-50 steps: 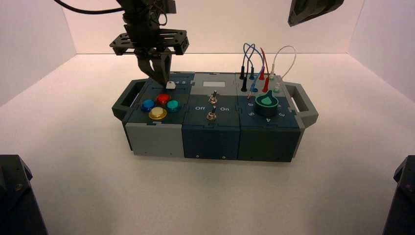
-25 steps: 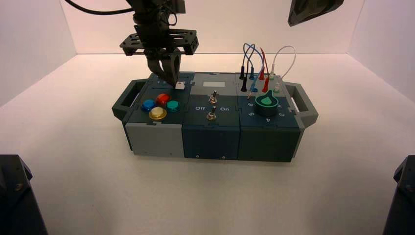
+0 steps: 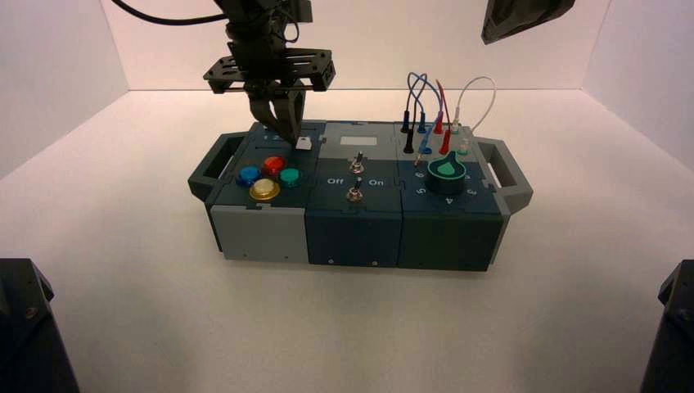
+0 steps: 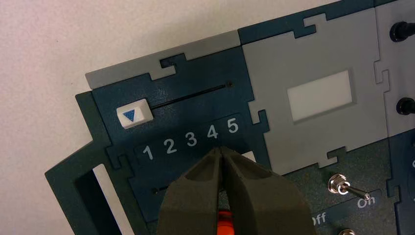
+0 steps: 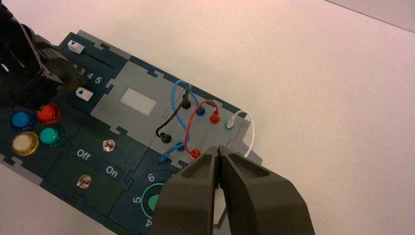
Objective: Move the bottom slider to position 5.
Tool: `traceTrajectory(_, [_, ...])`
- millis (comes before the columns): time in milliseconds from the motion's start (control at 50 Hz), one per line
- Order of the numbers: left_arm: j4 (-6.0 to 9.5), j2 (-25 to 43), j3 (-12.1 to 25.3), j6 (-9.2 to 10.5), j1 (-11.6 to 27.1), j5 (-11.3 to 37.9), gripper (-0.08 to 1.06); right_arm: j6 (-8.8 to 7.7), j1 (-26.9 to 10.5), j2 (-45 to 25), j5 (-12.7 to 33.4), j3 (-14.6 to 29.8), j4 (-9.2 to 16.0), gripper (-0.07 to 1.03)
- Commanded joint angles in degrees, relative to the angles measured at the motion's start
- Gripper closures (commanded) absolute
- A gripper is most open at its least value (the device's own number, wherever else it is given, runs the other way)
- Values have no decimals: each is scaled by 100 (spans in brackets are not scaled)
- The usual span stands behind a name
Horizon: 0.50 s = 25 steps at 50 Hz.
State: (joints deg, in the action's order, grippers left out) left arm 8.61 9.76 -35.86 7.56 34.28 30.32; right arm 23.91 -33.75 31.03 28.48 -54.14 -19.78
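The bottom slider [image 3: 304, 143] is a small white knob at the right end of its track, on the box's left panel. In the left wrist view it [image 4: 249, 156] peeks out beside my finger, about level with position 5 [image 4: 233, 126], the last numeral of the row. It also shows in the right wrist view [image 5: 84, 94]. My left gripper [image 3: 288, 131] is shut, with its tips [image 4: 221, 149] down against the knob's left side. The twin top slider [image 4: 133, 115] sits at the 1 end. My right gripper [image 5: 219, 149] is shut and parked high at the back right [image 3: 524, 16].
The box [image 3: 352, 221] carries red [image 3: 272, 164], blue [image 3: 246, 174], yellow [image 3: 263, 189] and green [image 3: 289, 175] buttons just in front of the slider. Two toggle switches [image 3: 357, 164] are in the middle. A green dial [image 3: 446, 173] and looped wires [image 3: 425, 106] are on the right.
My left gripper has moved right along the track, and the bottom slider knob has moved with it from mid-track to the right end.
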Motion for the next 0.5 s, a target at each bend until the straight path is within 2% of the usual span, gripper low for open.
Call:
traceTrajectory(20, [53, 18, 70, 53, 211, -26, 101, 0, -26, 35, -18, 202, 9, 99])
traceTrajectory(160, [0, -26, 35, 18, 202, -18, 101, 0, -35, 35, -9, 202, 9, 99])
traceTrajectory(300, [-97, -308, -202, 9, 62, -9, 101, 0, -26, 62, 53, 264, 9, 99])
traceTrajectory(500, [-97, -396, -211, 9, 35, 70, 101, 0, -35, 123, 88, 237, 9, 99])
